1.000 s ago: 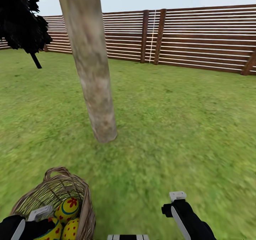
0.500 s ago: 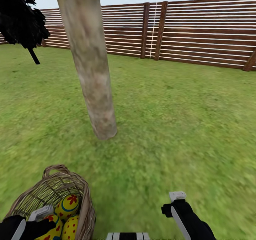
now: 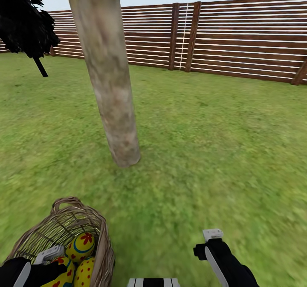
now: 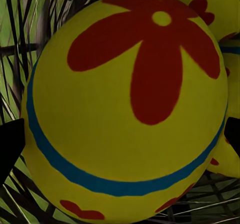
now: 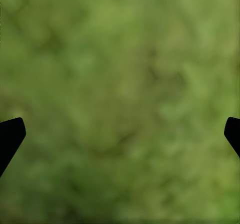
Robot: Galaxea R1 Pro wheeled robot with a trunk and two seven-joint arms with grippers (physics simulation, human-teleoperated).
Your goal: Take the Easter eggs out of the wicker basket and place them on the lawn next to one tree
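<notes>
**Left gripper in the egg basket beside a tree**

The wicker basket (image 3: 64, 229) stands upright on the lawn (image 3: 213, 150), near left. Easter eggs (image 3: 80, 248) lie inside; which way their long axes point is unclear. The left gripper (image 4: 120, 134) has its fingers wide either side of one egg (image 4: 125, 104). The right gripper (image 5: 120, 129) hangs spread above grass. A tree (image 3: 108, 87) stands just beyond; a slatted fence (image 3: 238, 40) closes the far side.

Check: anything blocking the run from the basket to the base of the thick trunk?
Nothing visible. The three Easter eggs sit in the wicker basket, with the left gripper open around one. Only open lawn lies between the basket and the tree; the eggs just need lifting over the rim.
</notes>
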